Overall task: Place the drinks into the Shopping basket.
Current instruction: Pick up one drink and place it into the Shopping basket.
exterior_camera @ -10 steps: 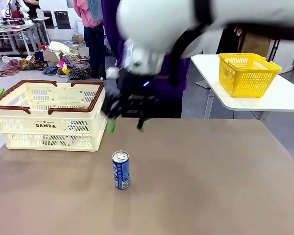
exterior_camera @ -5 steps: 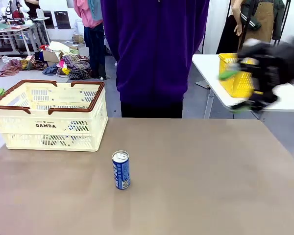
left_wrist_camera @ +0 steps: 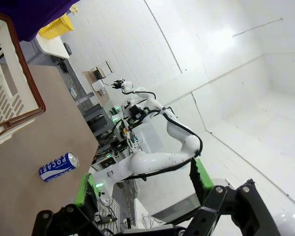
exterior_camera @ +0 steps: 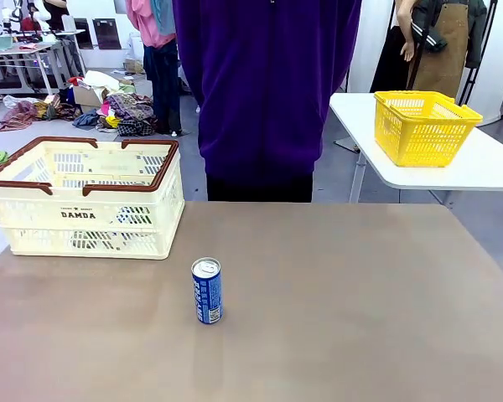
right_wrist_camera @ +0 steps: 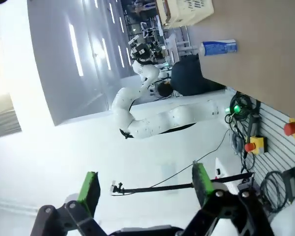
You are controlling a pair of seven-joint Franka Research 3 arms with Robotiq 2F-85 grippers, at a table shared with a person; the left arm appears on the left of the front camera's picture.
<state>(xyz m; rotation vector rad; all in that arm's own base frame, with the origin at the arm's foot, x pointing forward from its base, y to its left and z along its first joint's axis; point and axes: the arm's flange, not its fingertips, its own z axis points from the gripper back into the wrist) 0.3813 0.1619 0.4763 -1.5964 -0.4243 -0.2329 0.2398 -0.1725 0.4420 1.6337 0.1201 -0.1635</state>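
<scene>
One of the drinks, a blue can (exterior_camera: 206,291) with white lettering, stands upright on the brown table (exterior_camera: 344,318), left of the middle. The cream Shopping basket (exterior_camera: 84,201) with its brown rim sits behind it at the far left. My left gripper (left_wrist_camera: 142,179) is open and raised off the table, with the blue can (left_wrist_camera: 59,167) and the basket's rim (left_wrist_camera: 24,83) far off to its side. My right gripper (right_wrist_camera: 146,187) is also open and aimed away from the table, where the can (right_wrist_camera: 218,47) and basket (right_wrist_camera: 187,10) look small and distant.
A person in a purple top (exterior_camera: 268,92) stands at the table's far edge. A smaller yellow mesh basket (exterior_camera: 423,126) sits on a white side table (exterior_camera: 486,172) at the back right. A red button (right_wrist_camera: 292,129) and cables show below the table's edge.
An arm whose open gripper hung above the can beside the basket has swung off to the right and left the front view. The can and basket have not moved.
</scene>
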